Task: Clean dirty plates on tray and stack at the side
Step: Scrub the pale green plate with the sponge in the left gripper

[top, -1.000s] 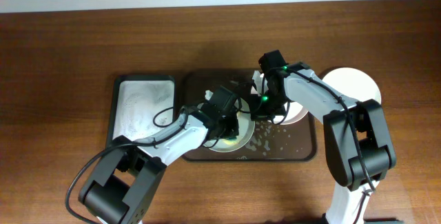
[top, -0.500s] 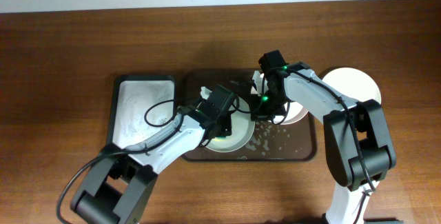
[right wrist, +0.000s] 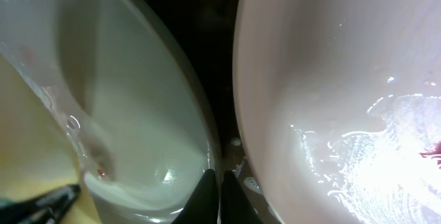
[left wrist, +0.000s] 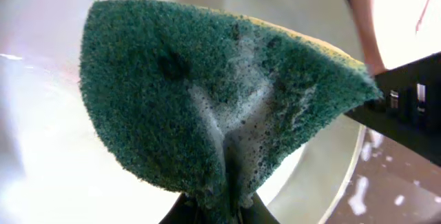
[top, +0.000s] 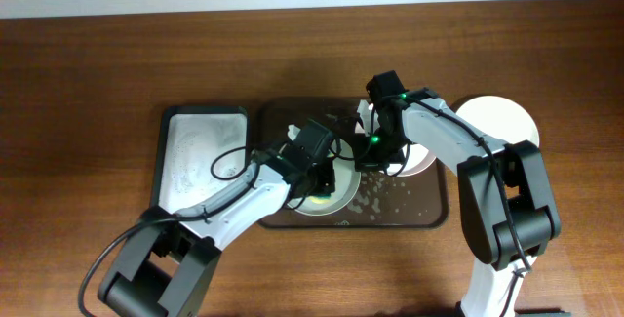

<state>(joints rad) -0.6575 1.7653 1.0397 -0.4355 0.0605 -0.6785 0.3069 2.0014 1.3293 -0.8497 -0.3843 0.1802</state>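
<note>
Overhead: left gripper [top: 317, 174] low over the pale green plate [top: 338, 193], mid-tray [top: 409, 217]. Right gripper [top: 374, 157] at that plate's right edge, beside the pinkish plate [top: 422, 159]. Cream plate [top: 502, 117] off the tray, on the worktop [top: 97, 73] at the right.

Left wrist: pinching a foamy green sponge [left wrist: 207, 93] at its folded base, plate straight beneath.

Right wrist: pressed together, tips astride the green plate's rim; hard to tell whether gripping the green rim.

Probably scrubbing next, straight down with the left.

No text, label, brand, number or sign can be read in any view, neither on the plates [top: 502, 117], the tray [top: 409, 207] nor the sponge [left wrist: 207, 93].
</note>
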